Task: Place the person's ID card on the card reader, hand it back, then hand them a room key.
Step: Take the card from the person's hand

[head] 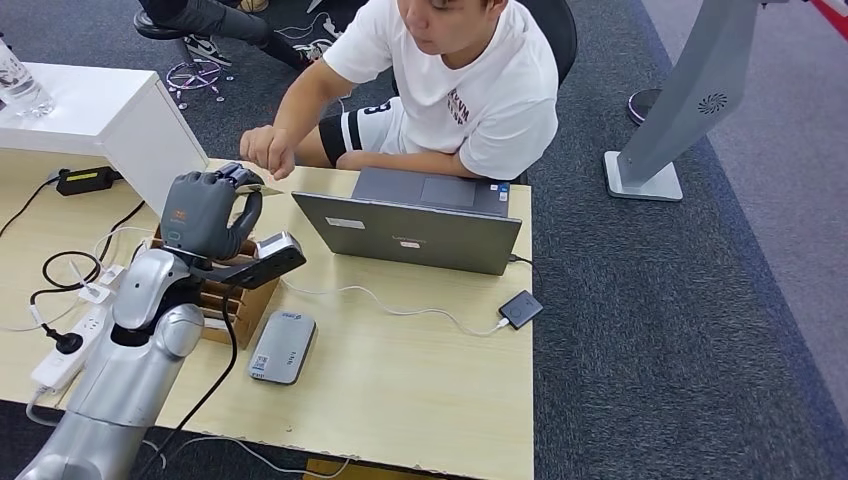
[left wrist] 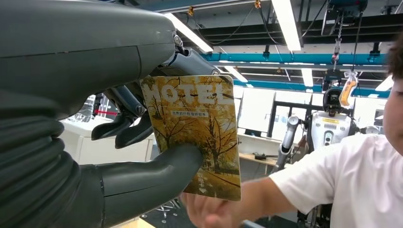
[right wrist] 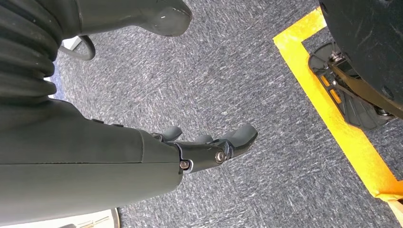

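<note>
Yellow room key (left wrist: 195,133) in left hand (head: 205,212), person's hand (head: 268,150) close by

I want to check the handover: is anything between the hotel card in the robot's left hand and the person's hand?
Nothing visible. The left hand holds the hotel card up, and the person's hand is right at it.

An open grey laptop (head: 420,225) sits on the wooden worktop (head: 400,380), a white cable (head: 400,305) running past its front. A white power strip (head: 62,355) lies at the worktop's left edge, a black power adapter (head: 85,180) further back. Grey carpet (head: 680,330) covers the floor.
</note>
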